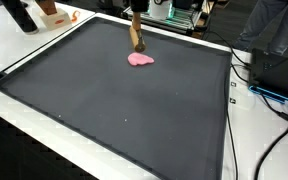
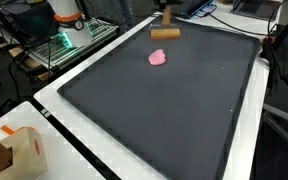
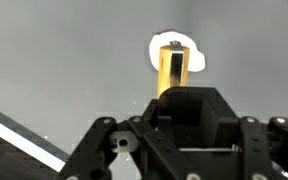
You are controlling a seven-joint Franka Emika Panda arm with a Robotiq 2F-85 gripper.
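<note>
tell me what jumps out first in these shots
A small pink lump sits alone near the far edge of a big dark mat. A brown wooden cylinder is right beside it, just under the gripper; in the wrist view its tip overlaps the lump.

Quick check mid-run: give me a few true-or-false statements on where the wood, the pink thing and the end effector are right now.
1. The pink lump lies on the dark mat. True.
2. The wooden piece sits off the mat. False: it is over the mat, near the pink lump.
3. The end effector is at the wooden piece. True.
4. The end effector grips the pink lump. False: the lump lies free on the mat.
</note>
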